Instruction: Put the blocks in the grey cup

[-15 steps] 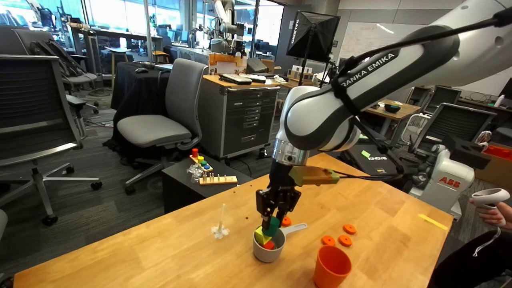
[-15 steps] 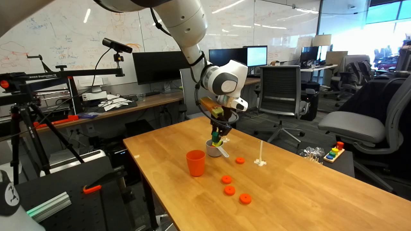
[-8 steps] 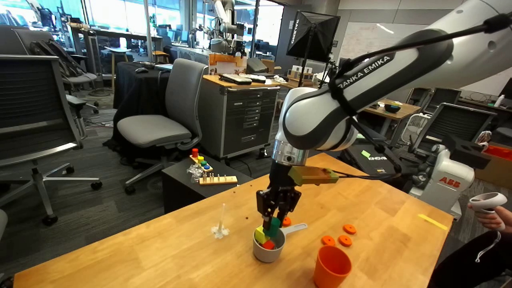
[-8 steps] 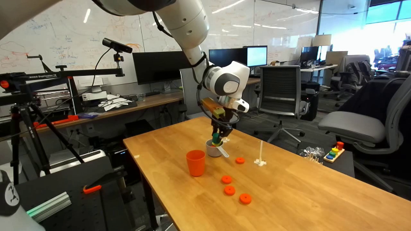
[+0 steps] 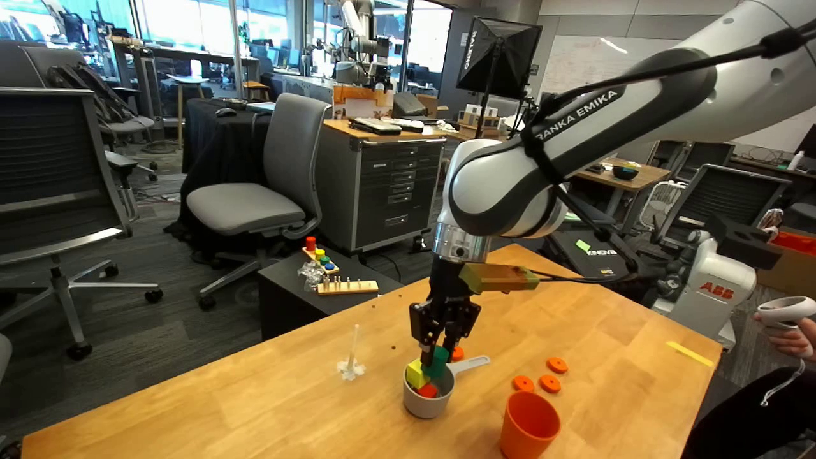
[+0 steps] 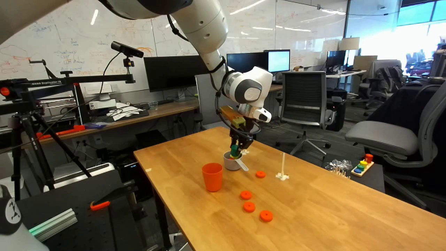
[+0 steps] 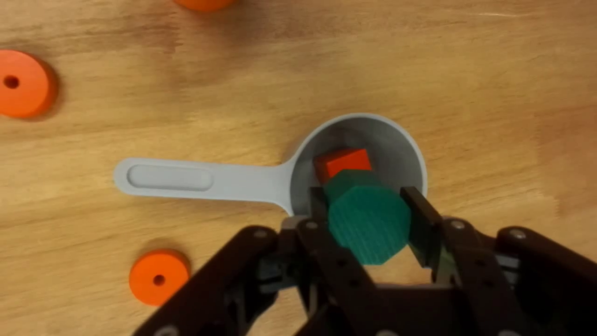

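Observation:
The grey cup [image 5: 426,408] stands on the table with its straight handle [image 7: 200,179] sticking out. An orange-red block [image 7: 349,161] lies inside it. A yellow block [image 5: 417,374] rests in it beside the green one, rising above the rim; the wrist view hides it. My gripper [image 7: 366,199] is shut on the green block [image 7: 368,219], one finger on each side. In both exterior views the green block [image 6: 235,150] sits at the cup's mouth, its lower end inside the rim. I cannot tell whether it touches the blocks below.
A taller orange cup [image 5: 530,424] stands near the grey cup. Several orange discs [image 5: 549,383] lie on the table, one [image 6: 260,174] close to the grey cup's handle. A thin upright peg [image 6: 283,164] on a white base stands farther along the table.
My gripper has shifted slightly sideways with the green block, to the right in both exterior views. The yellow block beside it has tipped and settled a little in the cup.

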Controlling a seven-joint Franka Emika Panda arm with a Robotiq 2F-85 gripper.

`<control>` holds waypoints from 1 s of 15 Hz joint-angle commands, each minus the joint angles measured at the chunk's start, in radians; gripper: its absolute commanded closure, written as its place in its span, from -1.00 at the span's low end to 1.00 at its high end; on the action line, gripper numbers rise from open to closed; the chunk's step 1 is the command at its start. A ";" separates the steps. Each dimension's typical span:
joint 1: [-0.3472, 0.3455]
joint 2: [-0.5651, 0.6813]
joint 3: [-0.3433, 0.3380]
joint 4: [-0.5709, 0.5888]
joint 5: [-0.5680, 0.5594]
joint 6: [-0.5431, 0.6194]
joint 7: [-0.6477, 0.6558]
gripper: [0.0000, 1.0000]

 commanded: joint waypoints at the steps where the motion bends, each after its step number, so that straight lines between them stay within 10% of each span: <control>1: 0.012 0.002 -0.002 0.026 -0.013 -0.026 0.021 0.63; 15: 0.029 -0.062 -0.008 0.015 -0.020 -0.019 0.030 0.63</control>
